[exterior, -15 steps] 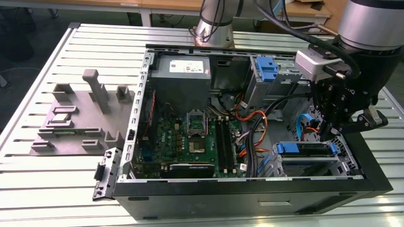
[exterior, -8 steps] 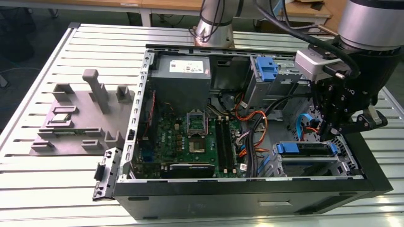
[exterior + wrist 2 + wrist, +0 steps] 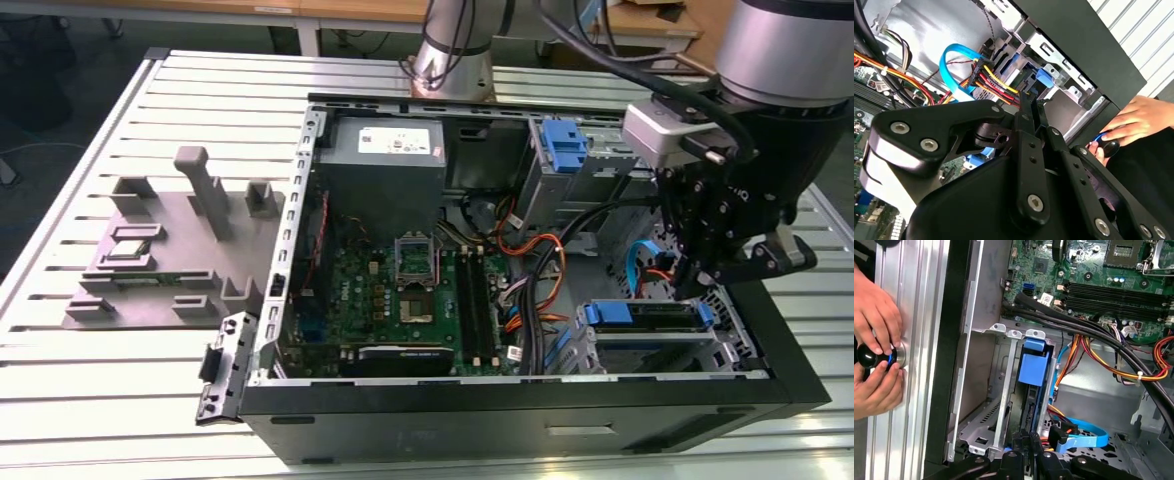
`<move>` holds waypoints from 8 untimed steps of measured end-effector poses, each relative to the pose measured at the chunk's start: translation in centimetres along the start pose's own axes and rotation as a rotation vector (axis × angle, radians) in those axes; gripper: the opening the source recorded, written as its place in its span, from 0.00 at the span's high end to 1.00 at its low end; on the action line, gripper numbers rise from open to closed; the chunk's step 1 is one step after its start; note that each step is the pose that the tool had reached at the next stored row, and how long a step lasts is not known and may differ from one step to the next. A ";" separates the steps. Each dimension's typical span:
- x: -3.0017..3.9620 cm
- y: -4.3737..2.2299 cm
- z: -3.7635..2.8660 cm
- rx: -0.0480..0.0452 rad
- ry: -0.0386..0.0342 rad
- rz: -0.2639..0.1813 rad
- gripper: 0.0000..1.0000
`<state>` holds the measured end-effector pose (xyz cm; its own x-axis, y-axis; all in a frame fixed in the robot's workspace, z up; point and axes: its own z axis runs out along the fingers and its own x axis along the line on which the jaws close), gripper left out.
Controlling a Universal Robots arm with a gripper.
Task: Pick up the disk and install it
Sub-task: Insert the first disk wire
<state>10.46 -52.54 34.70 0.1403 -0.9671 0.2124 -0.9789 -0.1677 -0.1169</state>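
The disk (image 3: 647, 315), grey with blue plastic rails, sits in the lower metal drive cage (image 3: 661, 345) at the case's front corner, on the exterior view's right. Its blue rail end also shows in the first wrist view (image 3: 1033, 370) and the second wrist view (image 3: 1044, 77). My gripper (image 3: 701, 285) hangs just above the disk's far end. Both wrist views show the black fingers (image 3: 1025, 117) drawn together into a narrow tip (image 3: 1026, 437) right at the disk's edge, with nothing visibly between them.
Orange, red and yellow power cables (image 3: 991, 82) and a blue data cable (image 3: 1081, 435) crowd the space beside the cage. A person's hands (image 3: 876, 360) rest on a black knob outside the case wall. The power supply (image 3: 384, 150) and upper blue bracket (image 3: 567, 145) sit at the back.
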 end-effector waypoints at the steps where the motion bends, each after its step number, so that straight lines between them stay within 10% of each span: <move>1: 0.00 -0.03 0.05 -0.0012 0.0004 0.005 0.83; 8: 0.00 -0.38 0.32 -0.0187 0.0002 0.018 0.83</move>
<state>10.87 -52.54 34.43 0.1227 -0.9698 0.2106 -0.9839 -0.1467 -0.1025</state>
